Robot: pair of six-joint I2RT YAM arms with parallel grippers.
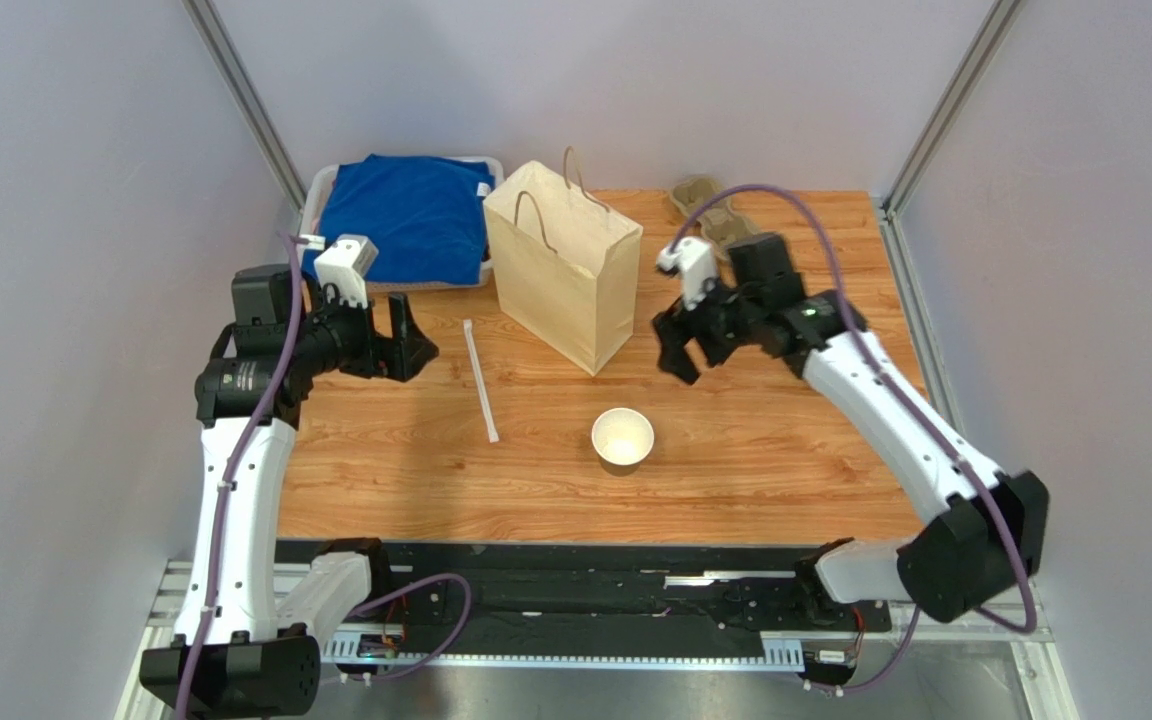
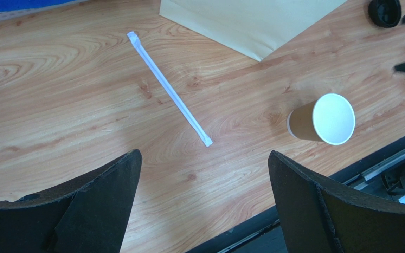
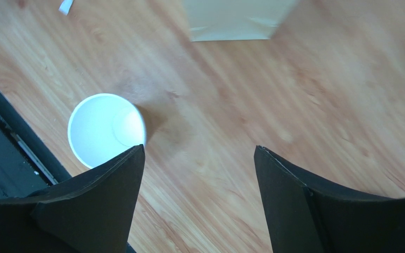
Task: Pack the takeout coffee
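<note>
Early days: the cup stands uncovered on the tabletop, near the upright paper bag, its black lid lying apart. Left hand and right hand hover spread wide, empty. Lidding and bagging remain.

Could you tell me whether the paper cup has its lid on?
No, the paper cup is open at the top, its white inside showing in the left wrist view.
</note>
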